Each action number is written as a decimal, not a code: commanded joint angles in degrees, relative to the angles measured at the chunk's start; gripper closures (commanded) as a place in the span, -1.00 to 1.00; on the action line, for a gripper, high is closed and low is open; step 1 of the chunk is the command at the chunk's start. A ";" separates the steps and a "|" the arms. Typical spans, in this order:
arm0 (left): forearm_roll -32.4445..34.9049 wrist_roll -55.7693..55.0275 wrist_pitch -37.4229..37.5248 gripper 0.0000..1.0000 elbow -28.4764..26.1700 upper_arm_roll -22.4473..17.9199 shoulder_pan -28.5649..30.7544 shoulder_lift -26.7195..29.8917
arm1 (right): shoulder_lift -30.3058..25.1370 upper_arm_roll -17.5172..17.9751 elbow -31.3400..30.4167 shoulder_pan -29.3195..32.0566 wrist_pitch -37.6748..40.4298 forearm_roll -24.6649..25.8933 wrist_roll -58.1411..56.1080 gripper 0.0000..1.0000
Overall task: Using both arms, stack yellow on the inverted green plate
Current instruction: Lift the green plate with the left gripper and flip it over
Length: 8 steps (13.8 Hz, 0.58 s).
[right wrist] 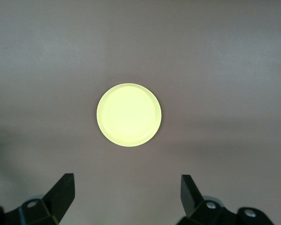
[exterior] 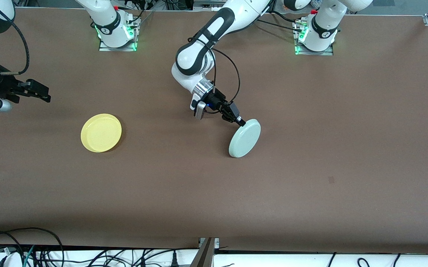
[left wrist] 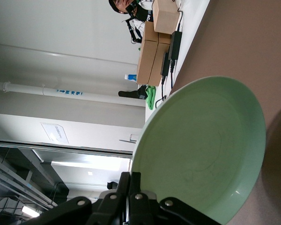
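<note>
**A:** Where's the green plate [exterior: 244,138] right now?

**B:** Just right of the middle of the front frame. My left gripper [exterior: 239,121] has its jaws pinched on the plate's upper rim, and the plate is tipped up steeply. Its lower edge looks to be at or near the table [exterior: 310,185], though I can't tell whether it touches. In the left wrist view the hollow face with its faint rings [left wrist: 206,150] is turned toward the camera, so the flat underside faces away from the arm.

**A:** And the yellow plate [exterior: 101,132]?

**B:** Lying flat, rim up, left of centre in the front frame, well apart from the green one. My right gripper [exterior: 38,91] hangs at the far left edge, up in the air, jaws spread wide with nothing between them. In the right wrist view the yellow plate [right wrist: 129,115] sits dead centre, straight ahead of the open fingers [right wrist: 61,192].

**A:** What does the next move hinge on?

**B:** My guess is the flip isn't finished: the green plate has to go on over, hollow face down. The right arm waits, and it's clearly the nearer one to the yellow plate.

**A:** Any labels?

**B:** None on the plates. A blue-lettered pipe sign shows in the left wrist view, unreadable.
</note>
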<state>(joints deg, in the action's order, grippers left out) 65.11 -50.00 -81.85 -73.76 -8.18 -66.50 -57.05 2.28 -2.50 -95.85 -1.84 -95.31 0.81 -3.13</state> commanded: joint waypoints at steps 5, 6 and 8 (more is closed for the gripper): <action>0.81 -0.45 1.16 0.78 1.87 -0.52 -3.37 -2.10 | 0.27 0.13 1.10 -0.09 0.92 -0.19 0.32 -1.00; 0.72 -0.45 1.16 0.76 1.87 -0.52 -3.98 -2.10 | 0.27 0.13 1.10 -0.09 0.92 -0.11 0.32 -1.00; 0.37 -1.32 1.16 0.42 1.96 -0.43 -4.86 -2.01 | 0.27 0.13 1.10 -0.10 0.92 -0.19 0.32 -1.00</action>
<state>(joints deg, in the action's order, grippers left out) 65.11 -50.63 -81.83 -73.70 -8.15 -70.28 -58.04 2.28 -2.46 -95.84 -1.85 -95.31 0.81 -3.13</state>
